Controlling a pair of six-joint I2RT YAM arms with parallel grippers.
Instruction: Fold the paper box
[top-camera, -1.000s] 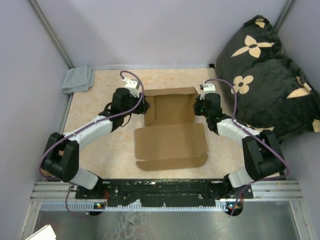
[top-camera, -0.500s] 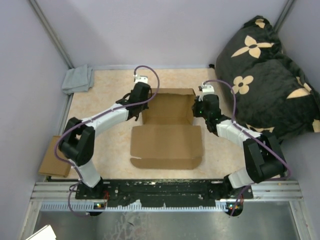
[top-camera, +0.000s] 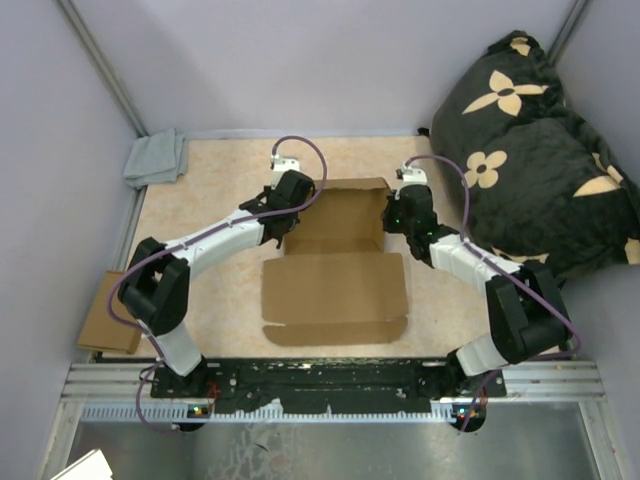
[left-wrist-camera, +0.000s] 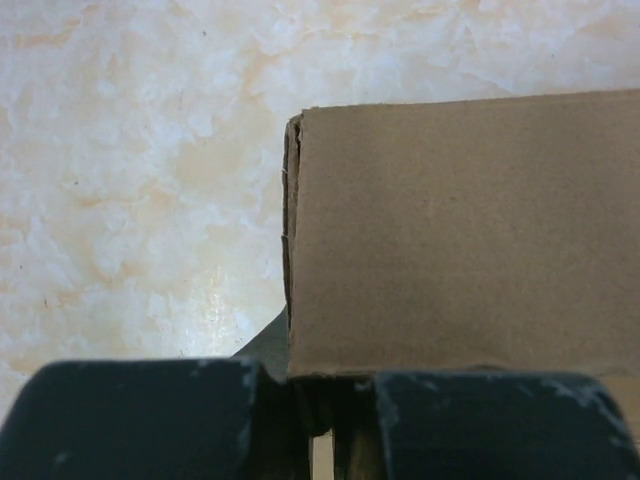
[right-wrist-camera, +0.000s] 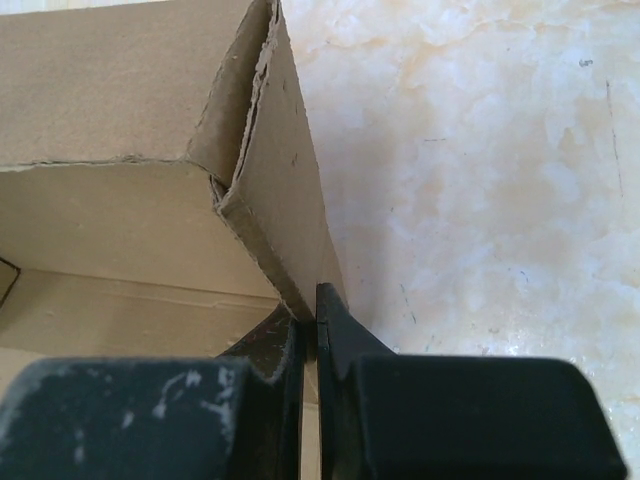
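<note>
The paper box lies in the middle of the beige table, its front panel flat and its back part folded up into walls. My left gripper is at the box's rear left corner. In the left wrist view it is shut on the left wall's edge of the paper box. My right gripper is at the rear right side. In the right wrist view it is shut on the upright right wall of the paper box, whose corner fold shows just ahead.
A grey cloth lies at the back left corner. A black flowered pillow fills the right side beside the right arm. A small brown cardboard rectangle rests off the table's left edge. A metal rail runs along the front.
My left arm shifted slightly at the box's rear left corner and its jaws closed on the wall. The left flap stood up and the box slid slightly left. The right gripper kept its hold.
</note>
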